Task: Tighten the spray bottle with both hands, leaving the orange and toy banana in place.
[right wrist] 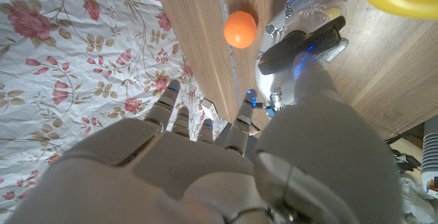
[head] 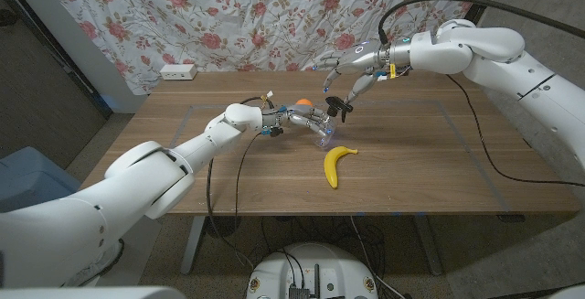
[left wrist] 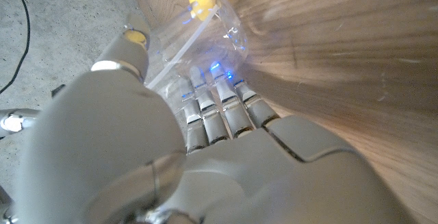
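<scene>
Gripping the clear spray bottle point(head: 320, 133) at worktop centre, my left hand point(head: 274, 119) held its body; my right hand point(head: 352, 72) was open beside the black spray head point(head: 339, 107) at the bottle's one o'clock.

We count one clear spray bottle point(head: 322, 134) on the wooden table point(head: 411, 166), its one black spray head point(head: 340, 107) just above it. One orange point(head: 303, 105) just behind the bottle, one toy banana point(head: 336, 165) just in front. One white power strip point(head: 178, 71) at the table's back-left corner.
</scene>
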You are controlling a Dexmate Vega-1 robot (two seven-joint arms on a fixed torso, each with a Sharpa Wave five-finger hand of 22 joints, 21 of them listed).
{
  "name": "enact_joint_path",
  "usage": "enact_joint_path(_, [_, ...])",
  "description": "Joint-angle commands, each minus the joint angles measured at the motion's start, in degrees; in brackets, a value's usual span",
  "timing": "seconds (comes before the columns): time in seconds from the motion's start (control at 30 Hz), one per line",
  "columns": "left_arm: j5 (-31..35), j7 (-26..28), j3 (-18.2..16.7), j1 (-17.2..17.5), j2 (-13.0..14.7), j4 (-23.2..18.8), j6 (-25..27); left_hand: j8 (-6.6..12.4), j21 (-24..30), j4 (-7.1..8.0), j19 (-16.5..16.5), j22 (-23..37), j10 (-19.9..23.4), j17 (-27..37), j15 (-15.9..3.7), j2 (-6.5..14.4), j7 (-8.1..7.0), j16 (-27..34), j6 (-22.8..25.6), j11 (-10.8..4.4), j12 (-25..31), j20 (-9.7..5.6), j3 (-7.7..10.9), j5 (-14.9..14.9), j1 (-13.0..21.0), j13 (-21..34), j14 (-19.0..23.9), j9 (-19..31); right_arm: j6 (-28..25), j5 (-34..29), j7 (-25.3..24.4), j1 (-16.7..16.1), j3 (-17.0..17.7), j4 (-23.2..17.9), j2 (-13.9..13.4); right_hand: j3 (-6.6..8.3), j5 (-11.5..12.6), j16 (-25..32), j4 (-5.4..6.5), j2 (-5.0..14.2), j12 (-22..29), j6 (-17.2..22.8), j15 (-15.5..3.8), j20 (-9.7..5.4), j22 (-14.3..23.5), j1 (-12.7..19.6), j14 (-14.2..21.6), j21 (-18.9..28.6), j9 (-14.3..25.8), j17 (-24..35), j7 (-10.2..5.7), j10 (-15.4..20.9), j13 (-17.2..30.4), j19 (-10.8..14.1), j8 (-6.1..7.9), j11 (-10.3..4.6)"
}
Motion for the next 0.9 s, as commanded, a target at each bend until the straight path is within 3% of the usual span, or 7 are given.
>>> enact_joint_path(0.03, [0.1,-0.2,0.1,0.3,0.3,-0.9,0.6,9.44,0.0,0.85,0.6,0.2,6.3,0.3,-7.49,8.4,-1.82,0.0,10.2,-5.86,0.1,-2.0,1.14,0.2,-2.2,0.1,0.4,0.2,3.8,-0.8,1.3,0.9,-0.6,1.4,0.7,-0.05,0.4,0.1,0.25,0.07,0.4,0.8,0.24,0.08,0.0,-0.1,-0.4,-0.1,0.3,0.3,-0.12,-0.4,0.1,-0.5,0.39,0.06])
enact_joint_path(0.33, [0.2,0.5,0.1,1.1,1.4,-3.5,1.8,9.41,0.0,0.87,0.7,0.2,6.4,0.3,-7.56,8.4,-1.91,0.0,10.2,-5.89,0.1,-1.98,1.14,0.2,-2.2,0.2,0.4,0.2,5.1,-1.8,0.9,1.4,-0.5,1.6,0.8,-0.27,0.6,0.3,0.48,-0.05,0.6,1.3,0.1,-0.14,0.0,-0.3,-0.2,0.1,0.3,0.3,-0.12,-0.2,0.1,-0.4,0.62,0.04])
enact_joint_path(0.9, [0.4,0.0,0.4,0.9,1.1,-2.7,1.2,9.45,0.0,0.82,0.7,0.2,6.6,0.3,-7.57,8.4,-1.93,0.0,10.4,-6.08,0.1,-2.02,1.11,0.2,-2.1,0.2,0.5,0.2,7.9,-2.6,1.4,2.9,-0.7,2.2,1.0,-0.71,1.1,0.7,0.85,-0.28,0.9,2.2,-0.32,-0.34,0.0,-0.7,0.3,0.2,0.4,0.5,-0.12,0.4,0.0,-0.2,1.03,-0.13])
